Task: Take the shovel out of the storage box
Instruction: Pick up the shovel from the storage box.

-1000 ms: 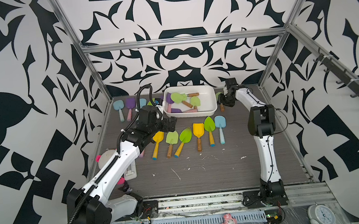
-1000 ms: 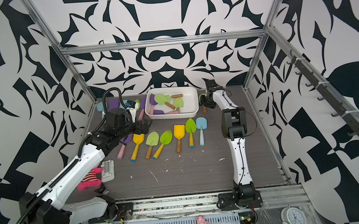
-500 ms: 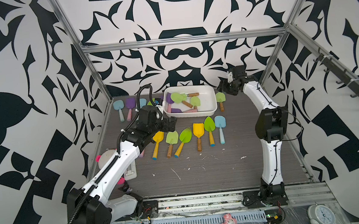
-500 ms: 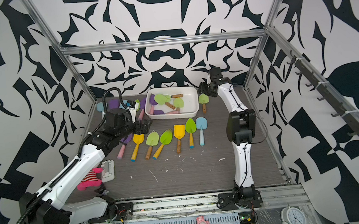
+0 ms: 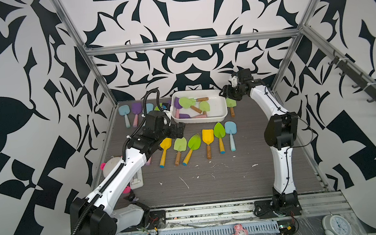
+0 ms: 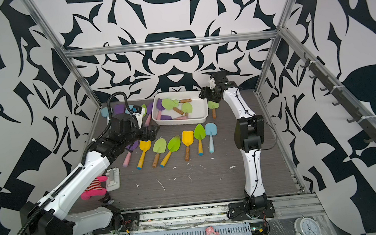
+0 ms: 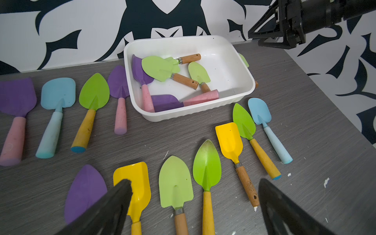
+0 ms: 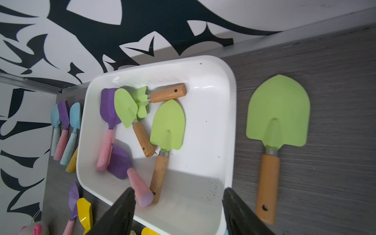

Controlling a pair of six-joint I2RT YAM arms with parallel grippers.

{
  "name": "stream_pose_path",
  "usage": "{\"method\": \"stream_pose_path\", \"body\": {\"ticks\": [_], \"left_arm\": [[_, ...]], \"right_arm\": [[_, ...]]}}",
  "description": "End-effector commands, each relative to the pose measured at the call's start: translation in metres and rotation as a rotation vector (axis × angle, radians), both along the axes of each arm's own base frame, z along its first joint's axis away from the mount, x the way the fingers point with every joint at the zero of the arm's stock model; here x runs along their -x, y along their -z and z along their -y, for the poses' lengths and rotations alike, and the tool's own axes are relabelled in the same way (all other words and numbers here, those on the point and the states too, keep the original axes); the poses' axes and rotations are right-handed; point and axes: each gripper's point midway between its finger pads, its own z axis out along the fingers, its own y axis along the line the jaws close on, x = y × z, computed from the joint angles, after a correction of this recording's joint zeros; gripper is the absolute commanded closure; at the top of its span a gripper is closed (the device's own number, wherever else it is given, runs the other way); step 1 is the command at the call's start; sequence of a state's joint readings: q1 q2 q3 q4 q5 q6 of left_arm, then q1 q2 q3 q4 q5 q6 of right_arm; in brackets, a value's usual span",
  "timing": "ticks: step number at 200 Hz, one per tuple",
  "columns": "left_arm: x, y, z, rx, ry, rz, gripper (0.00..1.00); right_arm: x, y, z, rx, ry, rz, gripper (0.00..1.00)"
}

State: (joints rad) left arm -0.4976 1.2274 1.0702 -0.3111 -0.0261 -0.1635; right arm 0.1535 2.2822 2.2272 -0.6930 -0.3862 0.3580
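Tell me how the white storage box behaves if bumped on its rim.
The storage box looks like thin plastic, so it is probably light and apt to slide on the table. Its shallow, wide shape should resist tipping, though the loose shovels inside would likely shift.

walls: black-white pattern | floor: grey woodgrain | frame: aluminium

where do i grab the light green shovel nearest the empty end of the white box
Its wooden handle just below the metal collar, from straight above, jaws across it. The light green shovel lies flat with bare storage box floor on one side; a pink handle crowds the handle's far end.
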Motion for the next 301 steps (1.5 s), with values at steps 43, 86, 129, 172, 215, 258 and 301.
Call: {"method": "stream_pose_path", "body": {"ticks": [43,86,129,172,215,258,301], "left_arm": [[0.004,-0.003,-0.003,0.01,-0.01,0.007,0.01],[0.008,-0.002,-0.005,0.009,-0.011,0.0,0.01],[0.013,-0.001,-0.008,0.005,-0.015,-0.007,0.0],[0.017,0.0,-0.012,-0.003,-0.02,-0.01,0.01],[0.018,-0.002,-0.014,-0.018,-0.02,-0.011,0.01],[0.021,0.002,-0.016,-0.029,-0.021,-0.025,0.01],[0.022,0.003,-0.018,-0.034,-0.029,-0.03,0.01]], "right_arm": [[0.0,0.002,-0.068,-0.06,-0.127,0.005,0.32],[-0.004,0.022,-0.107,-0.083,-0.201,0.019,0.33],[-0.015,0.034,-0.13,-0.073,-0.223,0.075,0.33],[-0.024,0.053,-0.142,-0.057,-0.23,0.095,0.33],[-0.03,0.069,-0.149,-0.015,-0.236,0.121,0.34],[-0.024,0.091,-0.161,0.077,-0.289,0.137,0.34],[-0.026,0.093,-0.164,0.15,-0.305,0.175,0.39]]}}
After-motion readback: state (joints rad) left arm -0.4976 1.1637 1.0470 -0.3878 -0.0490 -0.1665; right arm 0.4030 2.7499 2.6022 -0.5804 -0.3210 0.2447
